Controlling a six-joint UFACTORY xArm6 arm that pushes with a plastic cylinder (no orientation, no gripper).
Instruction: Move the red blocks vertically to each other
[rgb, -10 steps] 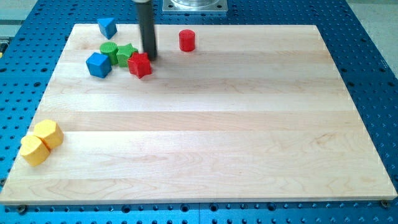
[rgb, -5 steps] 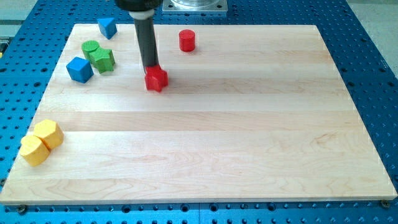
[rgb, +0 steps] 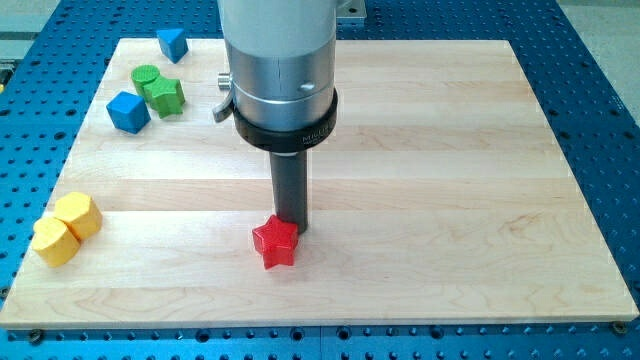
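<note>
A red star-shaped block (rgb: 276, 242) lies on the wooden board, below the middle and a little to the view's left. My tip (rgb: 292, 223) stands just above it in the view, touching its upper right side. The arm's wide silver body fills the top centre of the view. The red cylinder does not show in this frame; the arm's body covers the spot near the top edge.
A blue block (rgb: 172, 44), a green cylinder (rgb: 146, 77), a green star (rgb: 164, 95) and a blue cube (rgb: 128, 111) sit at the upper left. Two yellow blocks (rgb: 66, 229) lie near the board's left edge (rgb: 45, 205).
The red star has been pushed from the upper left down to below the board's middle. My tip moved down with it. The arm's body now hides the red cylinder.
</note>
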